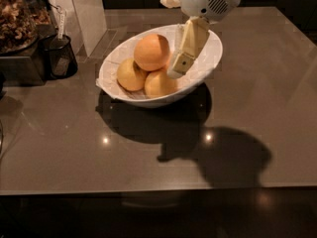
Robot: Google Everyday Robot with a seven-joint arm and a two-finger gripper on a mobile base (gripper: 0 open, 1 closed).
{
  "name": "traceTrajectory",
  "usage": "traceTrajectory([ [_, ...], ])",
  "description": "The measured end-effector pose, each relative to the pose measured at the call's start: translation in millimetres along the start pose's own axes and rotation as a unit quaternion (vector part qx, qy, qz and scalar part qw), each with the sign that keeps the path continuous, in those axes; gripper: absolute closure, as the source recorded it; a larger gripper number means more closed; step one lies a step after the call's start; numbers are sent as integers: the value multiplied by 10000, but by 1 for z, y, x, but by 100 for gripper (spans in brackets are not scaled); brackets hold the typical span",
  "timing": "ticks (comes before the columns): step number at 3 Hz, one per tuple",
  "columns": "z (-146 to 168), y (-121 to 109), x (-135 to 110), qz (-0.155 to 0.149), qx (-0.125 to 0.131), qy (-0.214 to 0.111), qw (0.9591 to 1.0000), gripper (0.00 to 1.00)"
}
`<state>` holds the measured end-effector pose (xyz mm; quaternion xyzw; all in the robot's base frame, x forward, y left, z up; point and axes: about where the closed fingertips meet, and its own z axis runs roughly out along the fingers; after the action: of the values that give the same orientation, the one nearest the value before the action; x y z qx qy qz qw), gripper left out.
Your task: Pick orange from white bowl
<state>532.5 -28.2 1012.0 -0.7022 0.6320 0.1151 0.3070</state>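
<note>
- Orange [151, 52] sits highest in the white bowl [207, 63], propped on the left yellowish fruit [131, 75] and the right yellowish fruit [159, 84], so its top and right flank are exposed for a grasp.
- Gripper [177, 69] hangs inside the bowl's right half, slanting down and left, with its tip just beside the orange and above the right yellowish fruit. It is spread open.
- Bowl's tilted rim rises behind the gripper and probably limits any approach from that side.
- Both yellowish fruits crowd under the orange and could roll if nudged.
- Black mesh cup [58, 58] and pale upright panel [81, 9] stand well apart at the table's [257, 108] left. Neither blocks the arm.
</note>
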Motion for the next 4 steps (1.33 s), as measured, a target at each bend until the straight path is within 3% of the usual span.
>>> traceTrajectory([
  [1, 9, -17, -4, -33, -20, -194, 9998, 0],
  [2, 9, -18, -5, -35, -17, -201, 9998, 24],
  [4, 22, -28, -4, -30, -80, -266, 9996, 13],
])
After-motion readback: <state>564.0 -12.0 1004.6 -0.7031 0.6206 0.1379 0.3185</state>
